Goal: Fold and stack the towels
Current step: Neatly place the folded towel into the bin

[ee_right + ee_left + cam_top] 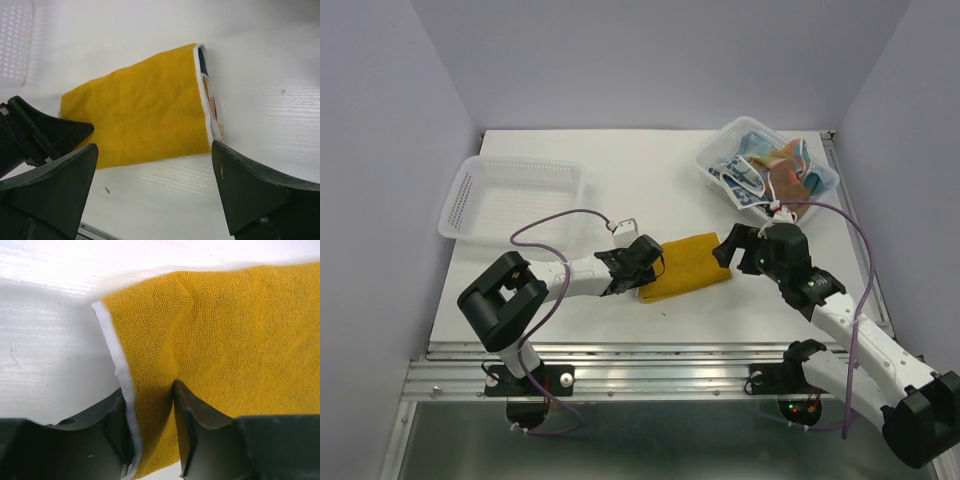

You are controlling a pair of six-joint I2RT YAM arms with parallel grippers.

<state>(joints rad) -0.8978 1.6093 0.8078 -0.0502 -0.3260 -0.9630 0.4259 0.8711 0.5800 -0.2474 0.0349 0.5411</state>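
A mustard yellow towel lies folded on the white table in front of the arms. It also shows in the left wrist view and the right wrist view. My left gripper is closing on the towel's white-trimmed left edge, low on the table. My right gripper is open and empty just off the towel's right end. A patterned layer peeks out at that end. Other towels, blue-white patterned and orange-red, lie crumpled in the right basket.
An empty white perforated basket stands at the back left. A second white basket holding the crumpled towels stands at the back right. The table's metal front rail runs close below the yellow towel.
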